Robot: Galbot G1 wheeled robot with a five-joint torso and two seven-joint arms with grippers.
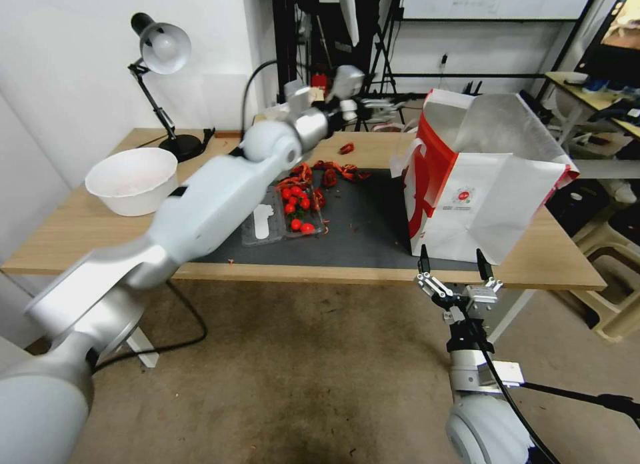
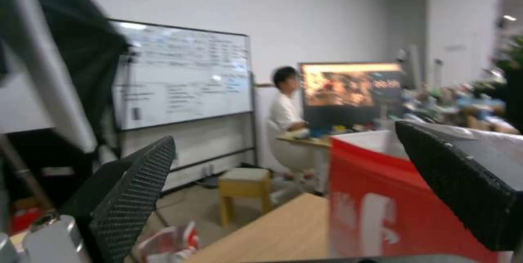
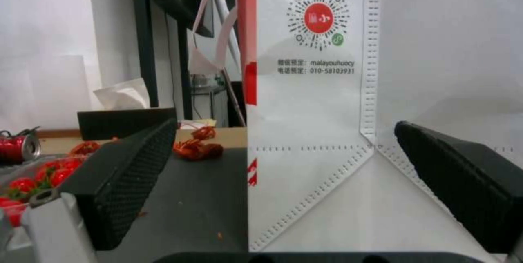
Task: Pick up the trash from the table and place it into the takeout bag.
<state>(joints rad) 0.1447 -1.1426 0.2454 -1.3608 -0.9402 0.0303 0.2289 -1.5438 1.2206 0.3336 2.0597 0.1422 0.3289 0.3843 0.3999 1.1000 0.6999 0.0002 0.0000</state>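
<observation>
Red crayfish shells (image 1: pixel 337 171) lie scattered along the far edge of the dark grey mat (image 1: pixel 363 224), and one stray piece (image 1: pixel 346 148) sits on the bare wood beyond it, toward the table's (image 1: pixel 67 241) far edge. A clear plastic tray (image 1: pixel 285 214) holding small red tomatoes rests near the mat's middle, and the right wrist view catches a red can (image 3: pixel 17 145) lying on its side toward the far left part of the table. Judging by all this litter on the surface, most of the clearing is left to do; what the takeout bag (image 1: pixel 483 204) already holds cannot be seen from these angles.

That bag stands upright at the mat's right end, near the table's front right corner, its mouth open and foil lining showing.

Stretched across the table, the left arm carries the left gripper (image 1: pixel 373 105) above the far edge, just beside the bag's upper red side; its wrist view shows the jaws spread wide with nothing between them. The right gripper (image 1: pixel 455 264) hovers off the table's front edge, just before the bag's white front face, its fingers likewise wide apart and empty.

A white bowl (image 1: pixel 132 180) and a desk lamp (image 1: pixel 162 77) occupy the far left corner.
</observation>
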